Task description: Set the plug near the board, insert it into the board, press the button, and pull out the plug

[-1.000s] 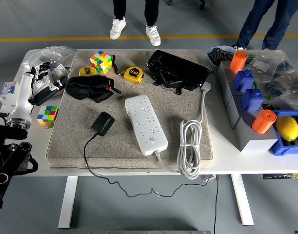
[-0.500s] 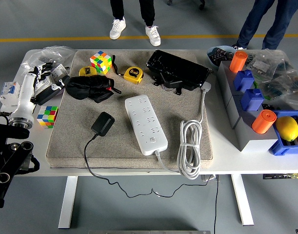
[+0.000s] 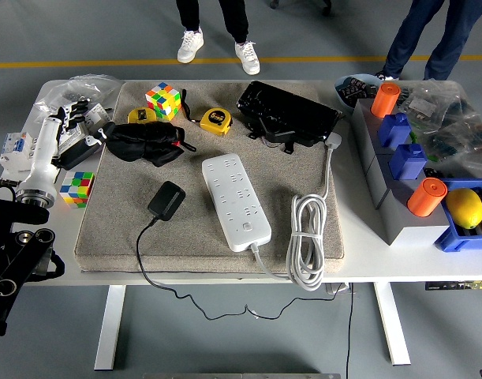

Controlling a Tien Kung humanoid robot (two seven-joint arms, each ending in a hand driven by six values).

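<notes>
The black plug (image 3: 166, 200) lies on the grey mat (image 3: 114, 229), just left of the white power board (image 3: 236, 200) and apart from it. The left hand (image 3: 76, 128) hovers at the worktop's (image 3: 398, 264) far left, holding nothing; its fingers are set wide open.

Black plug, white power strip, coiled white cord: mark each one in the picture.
black plug (image 3: 166, 200), head view, middle of its top face.
white power strip (image 3: 236, 200), head view, middle of its socket face.
coiled white cord (image 3: 307, 241), head view, middle of the coil.
</notes>
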